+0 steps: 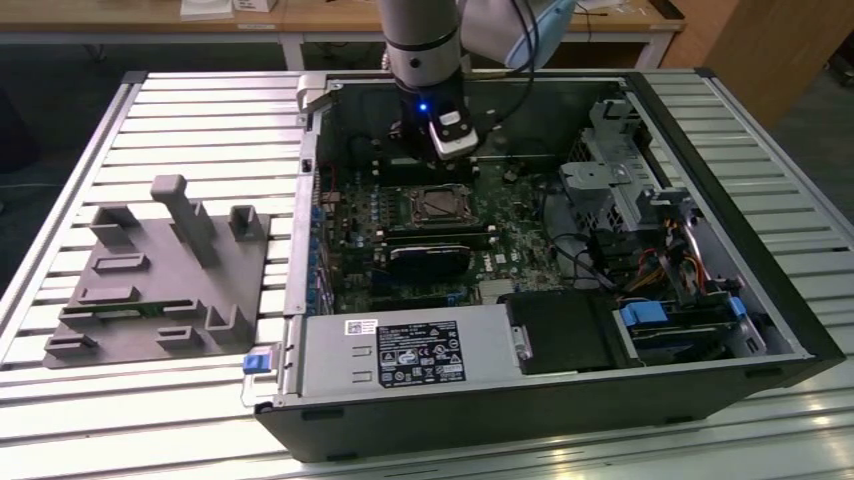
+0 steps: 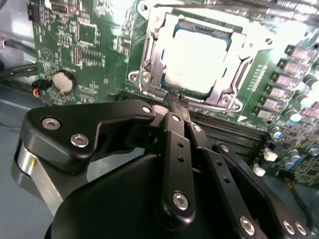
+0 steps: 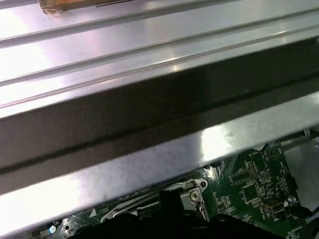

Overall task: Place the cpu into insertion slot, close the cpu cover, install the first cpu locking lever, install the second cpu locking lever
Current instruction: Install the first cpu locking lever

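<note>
So I've got the arm down inside the open PC case (image 1: 787,320), with the silver-grey power supply (image 1: 400,355) and drive cage (image 1: 607,190) crowding the motherboard (image 2: 89,45). Gripper (image 2: 175,99) is pinched shut on nothing, hovering just beside the cpu cover (image 2: 149,59). That cover sits down over the cpu (image 2: 199,55) in the insertion slot (image 1: 438,205).

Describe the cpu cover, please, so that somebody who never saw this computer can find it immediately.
Start at the open computer case lying on the slatted table and find the green motherboard inside it. Near the board's middle, just ahead of the gripper, the cpu cover lies closed over the pale cpu. Unlike the long black memory slots beside it, it is a square metal frame with a large window.
</note>
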Robot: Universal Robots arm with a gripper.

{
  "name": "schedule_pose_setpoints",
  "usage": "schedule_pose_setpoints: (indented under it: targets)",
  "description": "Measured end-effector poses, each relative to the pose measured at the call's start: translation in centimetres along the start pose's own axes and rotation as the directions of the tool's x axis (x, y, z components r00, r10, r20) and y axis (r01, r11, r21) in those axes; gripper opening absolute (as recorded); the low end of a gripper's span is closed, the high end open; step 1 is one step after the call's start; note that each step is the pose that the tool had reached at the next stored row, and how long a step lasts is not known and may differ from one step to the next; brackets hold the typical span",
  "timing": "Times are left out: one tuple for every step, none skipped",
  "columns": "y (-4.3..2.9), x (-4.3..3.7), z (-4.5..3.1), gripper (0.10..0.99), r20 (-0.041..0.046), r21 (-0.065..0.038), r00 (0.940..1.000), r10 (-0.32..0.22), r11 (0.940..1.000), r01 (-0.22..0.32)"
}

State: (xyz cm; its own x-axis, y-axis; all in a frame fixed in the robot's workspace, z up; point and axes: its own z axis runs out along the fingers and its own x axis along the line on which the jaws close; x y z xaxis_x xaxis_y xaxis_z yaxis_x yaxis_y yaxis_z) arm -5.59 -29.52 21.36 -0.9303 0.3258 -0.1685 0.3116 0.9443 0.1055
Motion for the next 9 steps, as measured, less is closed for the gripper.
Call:
schedule_pose_setpoints:
  targets:
    - [-0.06, -0.03, 0.00, 0.106, 0.0002, 0.005, 1.0000, -0.001, 1.0000, 0.001]
    - [-0.13, -0.06, -0.01, 0.106, 0.0002, 0.010, 1.0000, -0.001, 1.0000, 0.001]
    - [-0.22, -0.09, -0.02, 0.106, 0.0000, 0.014, 1.0000, -0.001, 0.9999, 0.001]
    - [-0.33, -0.13, -0.02, 0.106, -0.0003, 0.016, 1.0000, -0.001, 0.9999, 0.001]
    - [-0.47, -0.18, -0.02, 0.106, -0.0008, 0.018, 1.0000, -0.001, 0.9998, 0.001]
    - [-0.64, -0.24, -0.03, 0.106, -0.0017, 0.018, 1.0000, -0.001, 0.9998, 0.001]
    - [-0.83, -0.30, -0.03, 0.106, -0.0028, 0.019, 1.0000, 0.000, 0.9998, 0.001]
    - [-1.00, -0.35, -0.03, 0.106, -0.0038, 0.019, 1.0000, 0.000, 0.9998, 0.000]
    - [-1.18, -0.41, -0.03, 0.106, -0.0049, 0.020, 1.0000, 0.000, 0.9998, 0.000]
